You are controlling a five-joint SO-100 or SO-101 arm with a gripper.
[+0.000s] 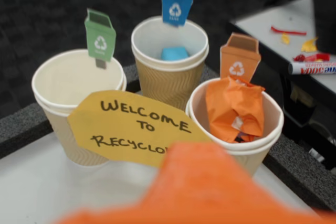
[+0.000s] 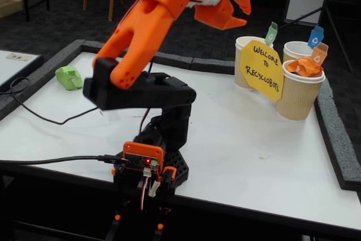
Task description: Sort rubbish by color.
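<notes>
In the fixed view the arm reaches toward one o'clock, its tool raised high, jaws apart, empty.

We see the white tabletop lying bare and open between the arm's black base and the three beige ribbed paper cups clustered at its far right corner. A yellow paper sign blocks the cups' front, and upright green, blue and orange tags crowd their rims. The orange claw hangs above and left of the cups, apart from them. The lime green paper wad sits alone near the left edge, with open tabletop around it.
</notes>
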